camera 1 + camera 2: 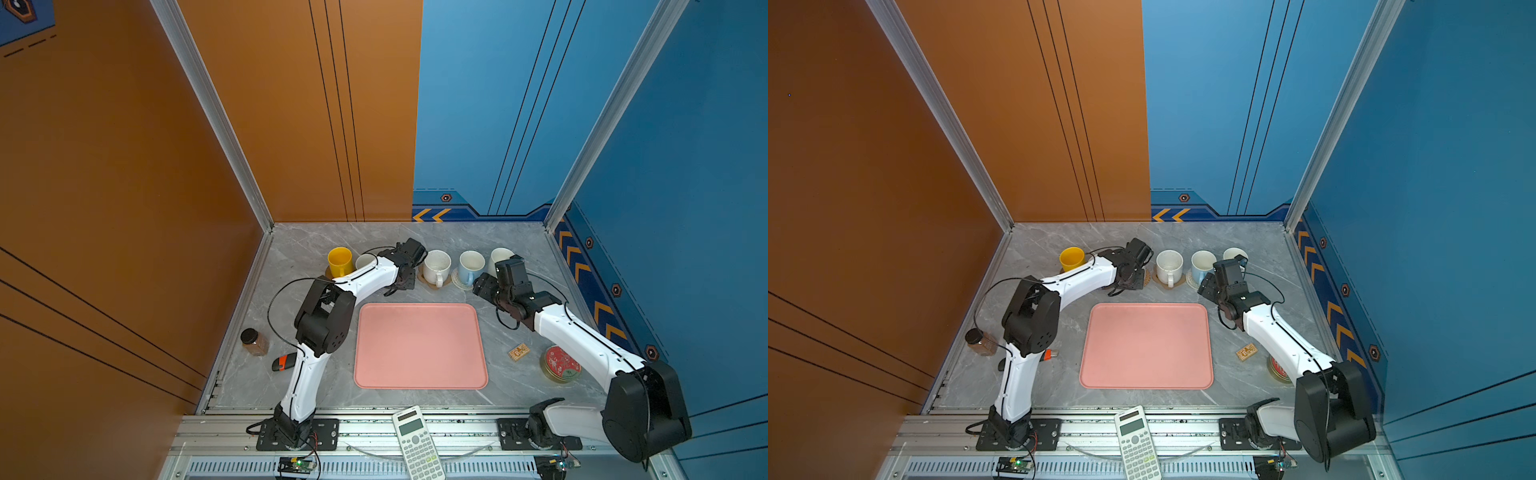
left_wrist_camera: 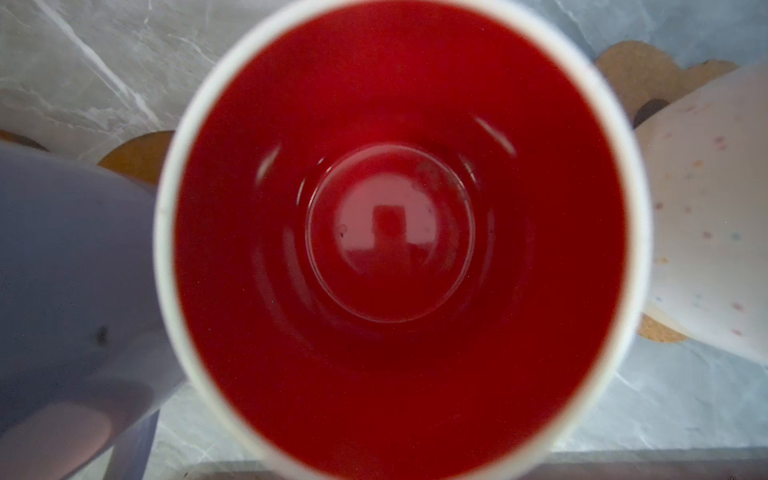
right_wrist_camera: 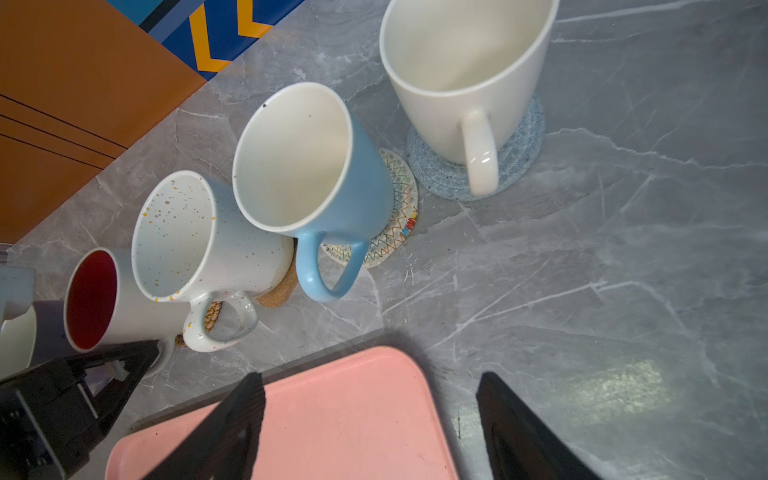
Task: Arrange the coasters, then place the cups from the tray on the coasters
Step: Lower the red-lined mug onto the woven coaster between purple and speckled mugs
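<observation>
The cups stand in a row at the back of the table on coasters. From the left they are yellow [image 1: 340,261], lilac [image 2: 62,257], white with red inside [image 2: 399,232], speckled white [image 1: 437,266], light-blue [image 1: 471,266] and plain white [image 3: 465,70]. The coasters that show are pale-blue woven [image 3: 519,158], white woven [image 3: 399,216], cork paw [image 3: 278,295] and tan woven [image 3: 212,316]. My left gripper [image 1: 401,284] hangs over the red-inside cup, shut at its handle. Its jaws are hidden in the left wrist view. My right gripper [image 3: 370,399] is open above a corner of the pink tray [image 1: 419,374], which holds nothing.
A spice jar [image 1: 254,341] and an orange-black object [image 1: 284,361] lie at the left. A small wooden block [image 1: 518,351] and a red-lidded tin [image 1: 561,363] sit right of the tray. A calculator [image 1: 415,440] rests on the front rail. Walls close three sides.
</observation>
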`<action>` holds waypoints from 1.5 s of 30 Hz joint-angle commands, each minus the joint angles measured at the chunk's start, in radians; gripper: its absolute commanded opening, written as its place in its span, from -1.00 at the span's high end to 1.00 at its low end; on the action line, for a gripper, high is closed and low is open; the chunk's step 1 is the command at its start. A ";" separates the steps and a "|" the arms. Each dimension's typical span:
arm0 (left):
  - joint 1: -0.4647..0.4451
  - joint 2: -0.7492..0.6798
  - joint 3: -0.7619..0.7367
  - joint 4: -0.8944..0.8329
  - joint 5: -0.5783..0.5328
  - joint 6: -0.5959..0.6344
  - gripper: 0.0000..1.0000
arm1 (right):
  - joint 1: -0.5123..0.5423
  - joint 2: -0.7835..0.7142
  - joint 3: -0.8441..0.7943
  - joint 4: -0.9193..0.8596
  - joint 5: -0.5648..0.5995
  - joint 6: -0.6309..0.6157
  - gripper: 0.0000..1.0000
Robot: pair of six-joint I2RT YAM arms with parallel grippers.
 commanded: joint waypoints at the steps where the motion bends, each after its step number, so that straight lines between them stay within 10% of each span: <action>1: 0.010 0.006 0.047 0.043 0.006 -0.016 1.00 | -0.006 0.017 0.027 -0.006 -0.017 -0.012 -0.57; 24: 0.003 0.003 0.005 0.041 0.013 -0.027 1.00 | -0.006 0.036 0.040 -0.019 -0.026 -0.014 -0.57; 45: -0.013 -0.006 -0.016 0.037 0.039 -0.036 0.41 | -0.005 0.026 0.040 -0.028 -0.027 -0.014 -0.57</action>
